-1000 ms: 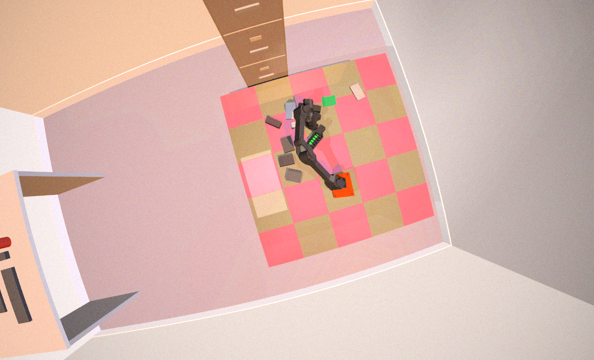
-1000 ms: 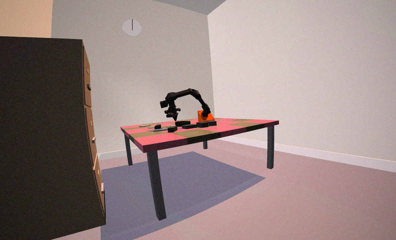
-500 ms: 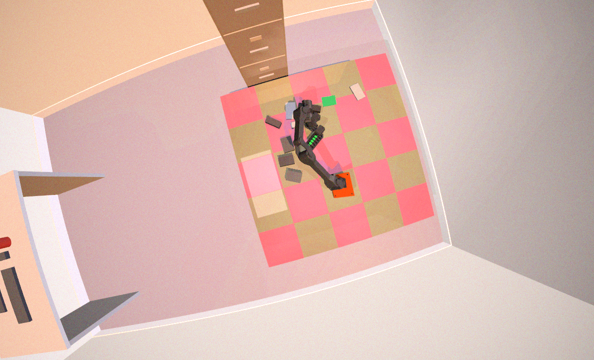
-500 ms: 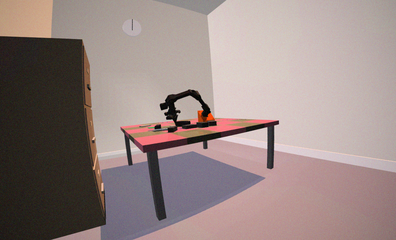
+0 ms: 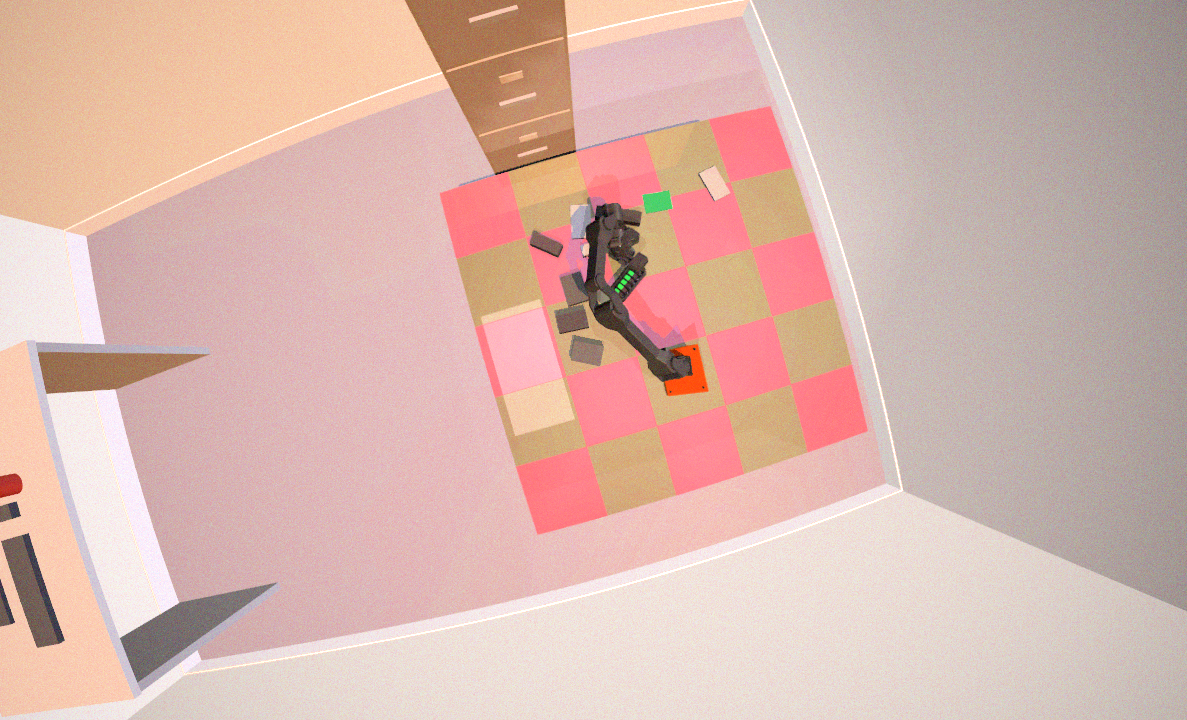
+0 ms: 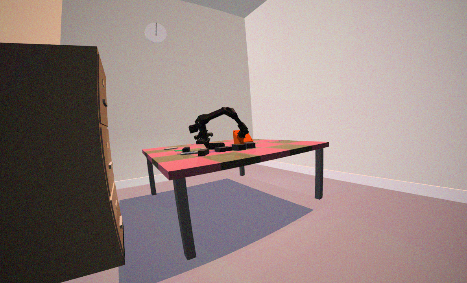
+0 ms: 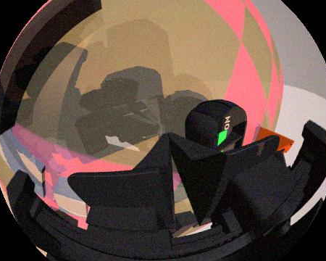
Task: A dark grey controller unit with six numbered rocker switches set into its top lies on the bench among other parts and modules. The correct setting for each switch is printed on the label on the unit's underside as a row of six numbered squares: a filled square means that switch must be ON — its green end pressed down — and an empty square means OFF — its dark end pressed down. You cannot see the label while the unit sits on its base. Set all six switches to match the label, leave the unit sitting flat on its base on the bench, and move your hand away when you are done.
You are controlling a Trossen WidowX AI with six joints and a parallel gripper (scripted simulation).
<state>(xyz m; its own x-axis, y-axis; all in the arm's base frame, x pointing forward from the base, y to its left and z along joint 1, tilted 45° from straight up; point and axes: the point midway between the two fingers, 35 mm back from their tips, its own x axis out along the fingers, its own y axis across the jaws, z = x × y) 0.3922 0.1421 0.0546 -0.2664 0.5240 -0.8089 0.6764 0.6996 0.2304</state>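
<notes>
The dark grey controller unit (image 5: 626,281) (image 6: 216,144) (image 7: 203,117) lies on the checkered bench, partly under my arm in the top view. Several rockers show green ends there. Its far end in that view shows no clear green. In the wrist view its end with the "ON" mark and one green patch shows behind my right finger; the other rockers are hidden. The label on its underside is not visible. My gripper (image 6: 207,146) (image 7: 169,135) is shut and empty. Its tips are low, beside one end of the unit; whether they touch it is unclear.
Dark blocks (image 5: 546,242) (image 5: 571,319) (image 5: 586,350) lie on the left side of the bench. A green card (image 5: 657,201) and a cream card (image 5: 714,182) lie toward the back. A pale card (image 5: 578,221) is partly under my arm. The orange base plate (image 5: 698,380) carries the arm.
</notes>
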